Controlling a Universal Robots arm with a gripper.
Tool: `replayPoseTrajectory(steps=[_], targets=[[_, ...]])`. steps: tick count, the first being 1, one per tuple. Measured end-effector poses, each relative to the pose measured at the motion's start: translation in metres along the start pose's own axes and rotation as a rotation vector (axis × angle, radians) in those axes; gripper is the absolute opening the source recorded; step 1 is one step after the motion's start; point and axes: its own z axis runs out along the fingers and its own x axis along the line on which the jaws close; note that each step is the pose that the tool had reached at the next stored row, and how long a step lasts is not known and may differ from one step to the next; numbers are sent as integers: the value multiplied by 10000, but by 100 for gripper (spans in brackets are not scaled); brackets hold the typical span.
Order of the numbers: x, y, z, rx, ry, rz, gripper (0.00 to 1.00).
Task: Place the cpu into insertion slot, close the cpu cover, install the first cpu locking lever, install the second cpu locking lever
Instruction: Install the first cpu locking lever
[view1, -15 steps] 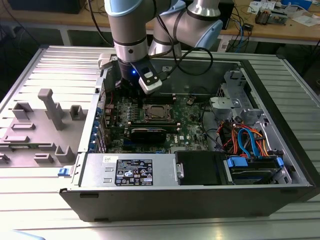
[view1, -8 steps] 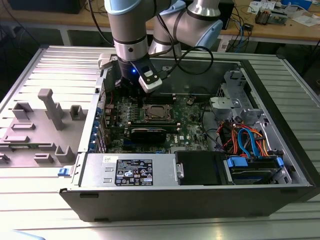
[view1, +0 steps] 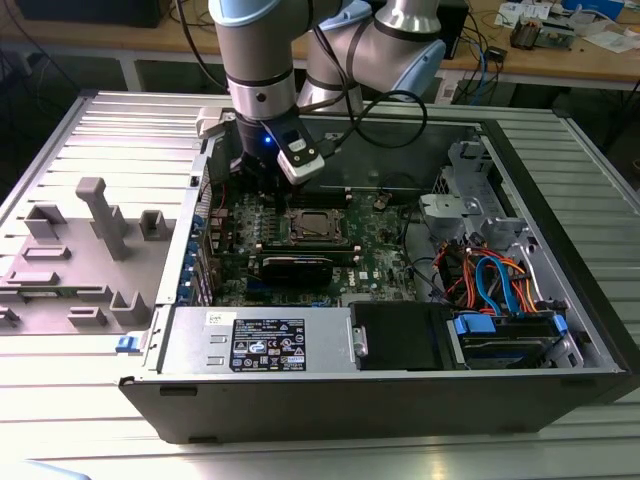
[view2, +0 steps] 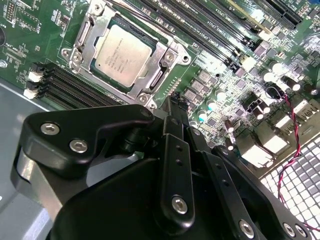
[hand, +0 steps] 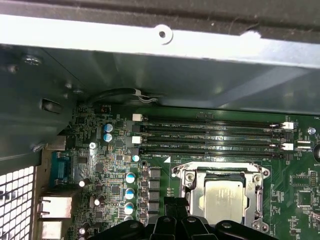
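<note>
The gripper (view2: 177, 104) hangs with its fingers drawn together, nothing between them. Just ahead of the tips and a little below sits the cpu (view2: 122, 55), flat in the insertion slot (view1: 315, 226), with the cpu cover (view2: 161, 76) lying down around it. There's open board round the socket. Beyond it run the memory slots (hand: 210, 135), then the case wall (hand: 150, 75) hems things in.

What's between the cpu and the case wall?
The long memory slots; in the first wrist view they run between cpu and case wall.
</note>
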Motion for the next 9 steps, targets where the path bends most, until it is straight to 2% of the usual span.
replayPoseTrajectory(steps=[9], targets=[[0, 0, -5, 1, 1, 0, 11]])
